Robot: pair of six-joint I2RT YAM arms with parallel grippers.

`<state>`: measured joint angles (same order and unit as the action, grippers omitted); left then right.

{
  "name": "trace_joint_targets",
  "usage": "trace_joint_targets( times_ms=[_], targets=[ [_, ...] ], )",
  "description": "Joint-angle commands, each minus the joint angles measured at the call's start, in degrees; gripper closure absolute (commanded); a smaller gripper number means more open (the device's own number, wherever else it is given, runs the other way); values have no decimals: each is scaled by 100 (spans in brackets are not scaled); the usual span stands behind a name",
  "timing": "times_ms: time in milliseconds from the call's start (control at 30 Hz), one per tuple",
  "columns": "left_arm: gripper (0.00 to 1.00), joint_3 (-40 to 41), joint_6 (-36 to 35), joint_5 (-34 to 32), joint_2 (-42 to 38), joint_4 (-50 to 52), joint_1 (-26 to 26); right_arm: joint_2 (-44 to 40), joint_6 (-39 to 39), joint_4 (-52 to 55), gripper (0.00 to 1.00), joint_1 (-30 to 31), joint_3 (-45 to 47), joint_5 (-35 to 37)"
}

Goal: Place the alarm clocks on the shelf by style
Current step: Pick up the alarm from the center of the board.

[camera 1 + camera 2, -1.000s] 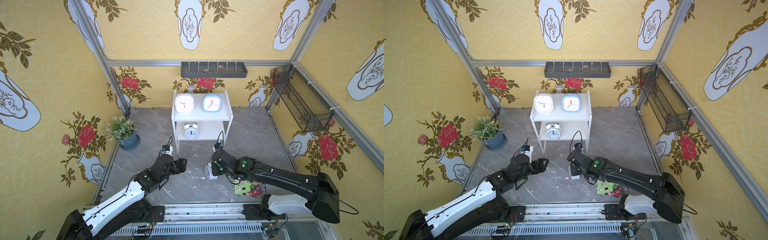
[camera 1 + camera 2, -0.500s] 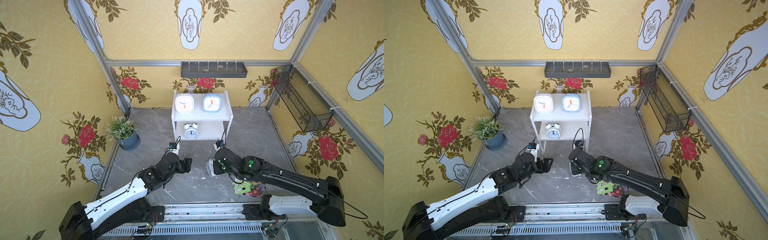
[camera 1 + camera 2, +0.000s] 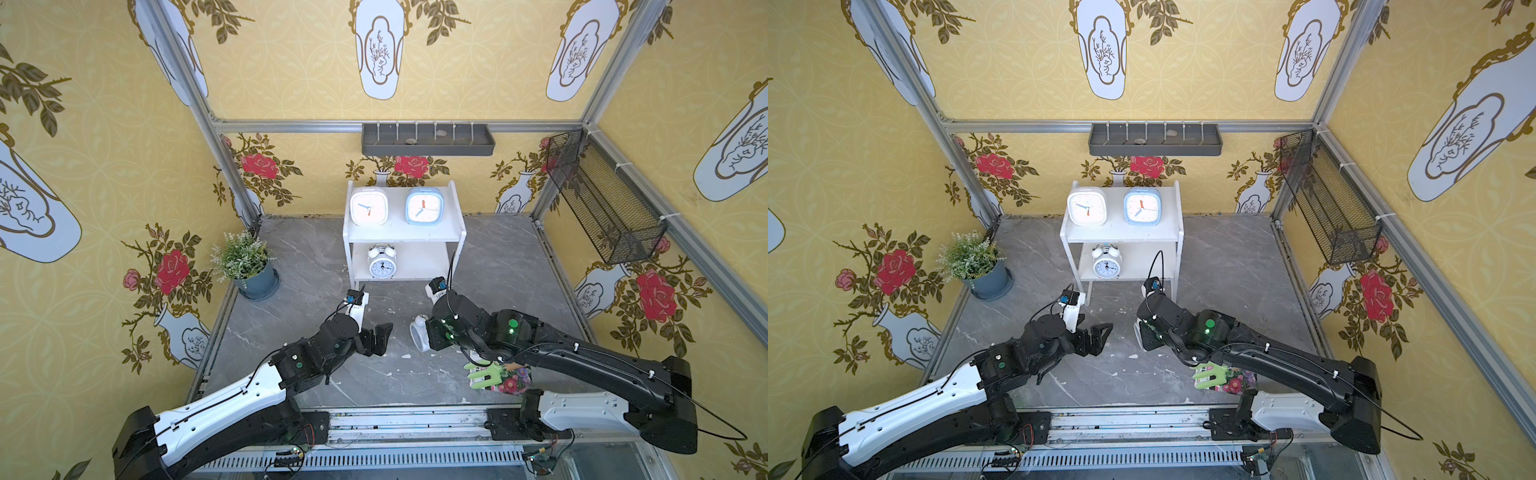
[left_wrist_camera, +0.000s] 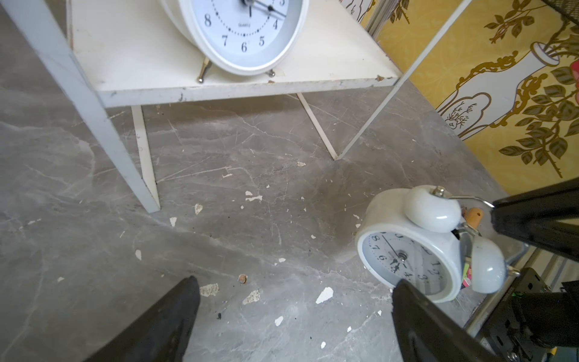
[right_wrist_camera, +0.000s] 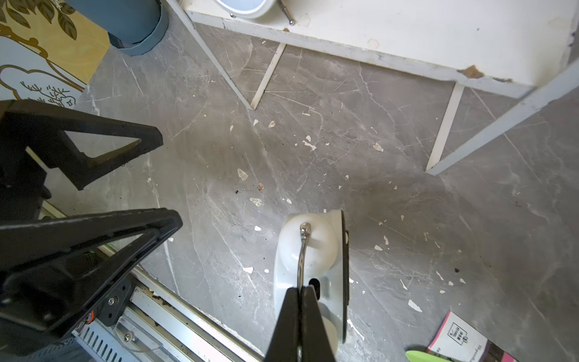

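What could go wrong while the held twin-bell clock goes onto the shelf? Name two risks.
The right end effector pinches only the thin wire handle of the held clock, so it may swing or slip. The shelf has a second twin-bell clock near its lower tier's front edge; a swinging load might knock it.

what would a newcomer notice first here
A white square clock and a blue square clock share the top board of the shelf, a bell clock below them. In front, the right gripper pinches a second bell clock by its wire handle, the left gripper wide open beside it.
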<state>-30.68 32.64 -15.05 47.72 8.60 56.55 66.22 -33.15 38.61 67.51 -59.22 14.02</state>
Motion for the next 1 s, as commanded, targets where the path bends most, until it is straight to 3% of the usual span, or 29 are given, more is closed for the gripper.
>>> trace_joint_targets(
  times_ms=[0, 133, 333, 433, 700, 967],
  targets=[
    [1, 40, -365, -87, -82, -265, 73, 18, 40, 39, 100, 8, -79, 48],
    [1, 29, -542, -315, -67, -332, 260, 6, 12, 94, 100, 8, -143, 56],
    [2, -80, -1226, -1383, 219, -737, 1058, -38, 48, 176, 100, -1, -277, -6],
    [2, -61, -1348, -1549, 291, -930, 1147, -60, -8, 285, 100, -48, -362, 3],
    [1, 279, -1753, -627, -358, -1453, 1152, -298, -59, 419, 100, -223, -518, -6],
    [1, 219, -2056, 72, -386, -1534, 1241, -387, 103, 142, 100, -703, -682, -833]
  ],
)
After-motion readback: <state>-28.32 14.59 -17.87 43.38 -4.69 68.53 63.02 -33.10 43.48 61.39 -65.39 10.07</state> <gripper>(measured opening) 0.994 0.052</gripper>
